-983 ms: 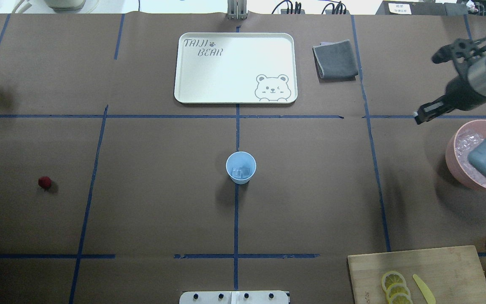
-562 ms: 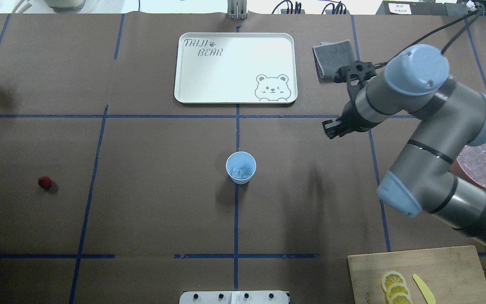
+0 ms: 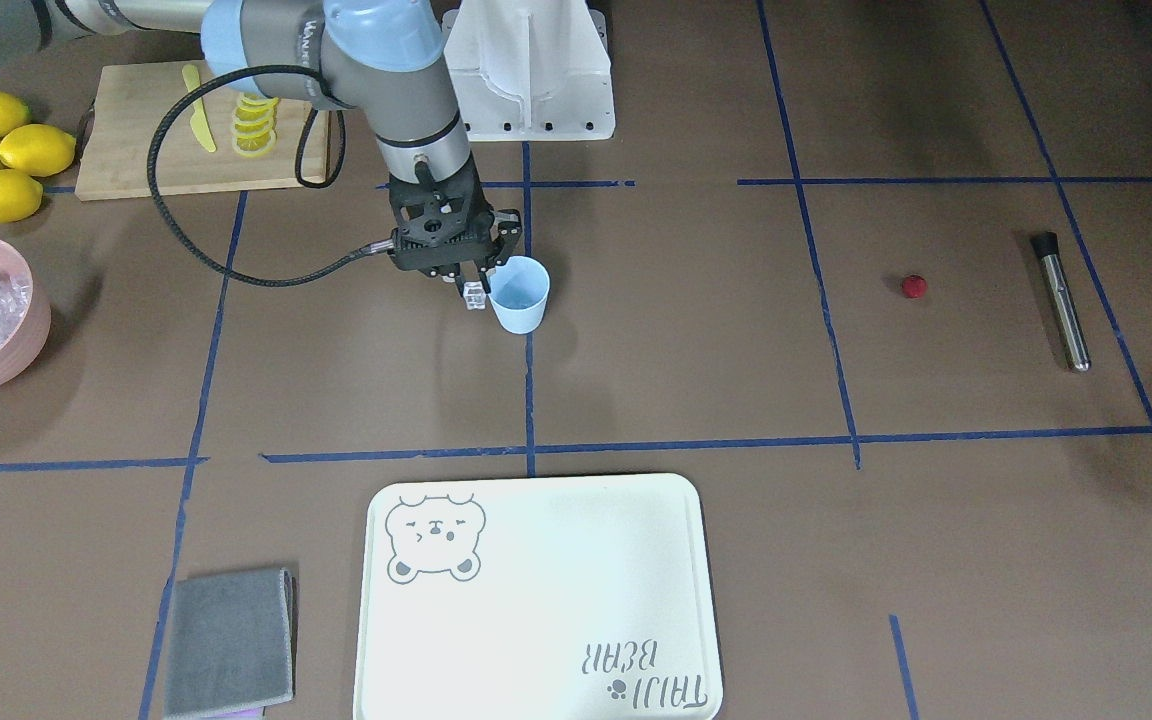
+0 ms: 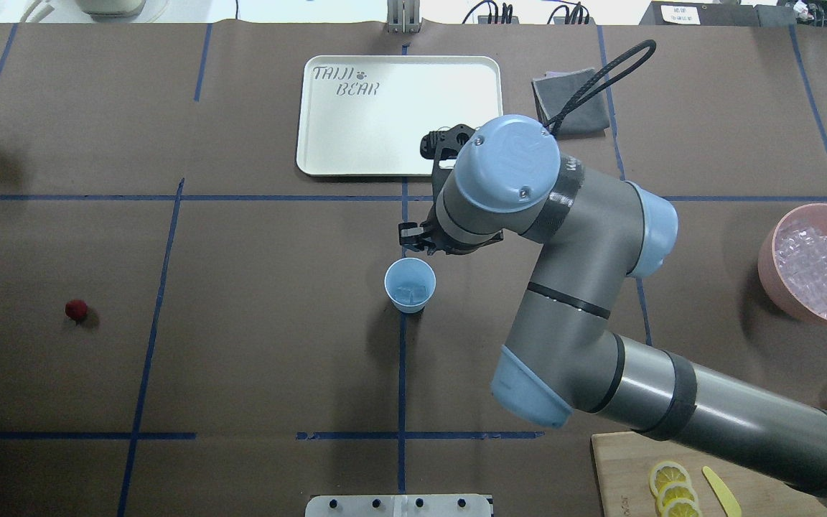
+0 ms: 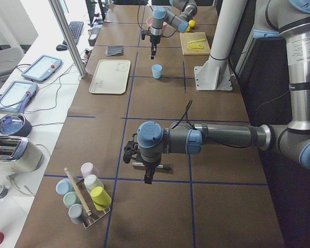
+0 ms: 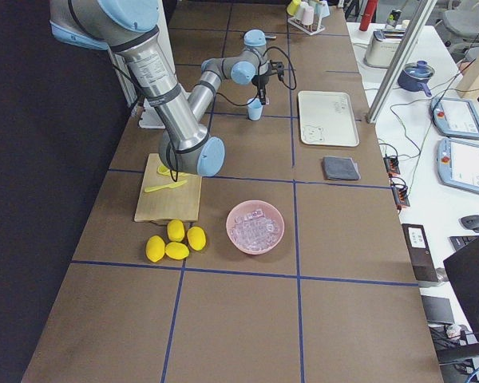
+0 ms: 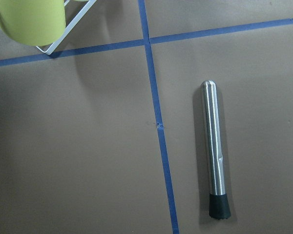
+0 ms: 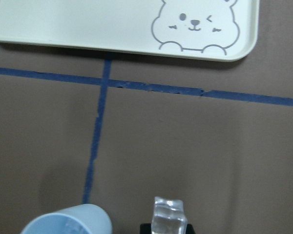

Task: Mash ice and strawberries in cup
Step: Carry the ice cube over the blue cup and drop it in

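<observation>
Your cup (image 4: 410, 285) is a small pale-blue plastic tumbler, smooth, tapered and handle-less. It stands upright at the middle of the table (image 4: 255, 345), on a blue tape line. Look down its round mouth from overhead and you see clear, glassy ice (image 4: 413, 293) on the bottom; the count is too blurred to tell. Just beside the rim, on the robot's right, you have one more ice cube (image 8: 169, 217): translucent, whitish, blocky with softened edges, much smaller than the mouth. The right gripper (image 3: 474, 289) points straight down and pinches it. Its black fingers (image 8: 145, 229) are drawn in narrow against the cube's two sides, and most of the cube sticks out past them. In the wrist view brown paper (image 8: 210, 161) lies behind the cube, so it is next to the cup, not over the opening. The strawberry (image 4: 76, 310), a small round dark-red berry, lies alone well off on the robot's left. Farther that way you find a smooth steel rod (image 7: 214, 156) with a black tip, flat on the matte paper. The left gripper (image 5: 147, 178) hangs near it, pointing down; how far its fingers are open you cannot tell. Well to the right a pink bowl (image 4: 767, 251) is heaped with spare ice (image 4: 819, 269), and a cream tray (image 4: 385, 122) with a printed bear lies beyond the cup.
</observation>
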`<action>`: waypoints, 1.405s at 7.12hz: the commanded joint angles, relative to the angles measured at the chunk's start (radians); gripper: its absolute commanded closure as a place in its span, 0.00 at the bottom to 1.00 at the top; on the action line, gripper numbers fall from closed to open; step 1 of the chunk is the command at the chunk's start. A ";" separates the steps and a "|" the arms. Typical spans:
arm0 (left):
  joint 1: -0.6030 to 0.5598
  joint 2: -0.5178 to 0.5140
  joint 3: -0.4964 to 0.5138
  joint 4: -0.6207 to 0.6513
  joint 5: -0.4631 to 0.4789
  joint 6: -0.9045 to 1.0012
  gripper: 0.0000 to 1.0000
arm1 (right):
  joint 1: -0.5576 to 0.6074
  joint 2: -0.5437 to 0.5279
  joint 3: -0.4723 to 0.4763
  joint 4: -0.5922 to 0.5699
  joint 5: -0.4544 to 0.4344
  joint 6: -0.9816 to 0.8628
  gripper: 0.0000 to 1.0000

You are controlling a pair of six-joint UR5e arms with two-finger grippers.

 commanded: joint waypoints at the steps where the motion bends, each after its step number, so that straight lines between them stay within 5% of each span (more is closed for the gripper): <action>1: 0.000 0.000 -0.003 0.000 0.000 0.000 0.00 | -0.052 0.033 -0.017 -0.023 -0.047 0.037 0.87; 2: 0.000 0.000 -0.004 0.002 0.000 0.000 0.00 | -0.057 0.036 -0.025 -0.023 -0.052 0.040 0.84; 3: 0.000 0.000 -0.004 0.000 0.000 0.000 0.00 | -0.057 0.035 -0.031 -0.023 -0.052 0.040 0.66; 4: 0.000 0.000 -0.006 0.000 0.000 0.000 0.00 | -0.067 0.029 -0.033 -0.024 -0.069 0.040 0.16; 5: 0.000 0.000 -0.006 0.000 0.000 0.000 0.00 | -0.083 0.035 -0.048 -0.024 -0.089 0.039 0.02; 8: 0.002 0.000 -0.007 0.000 0.000 0.000 0.00 | -0.065 0.035 -0.056 -0.026 -0.080 0.021 0.01; 10: 0.003 -0.001 -0.015 -0.001 0.002 0.000 0.00 | 0.045 0.010 -0.059 -0.032 0.044 -0.068 0.01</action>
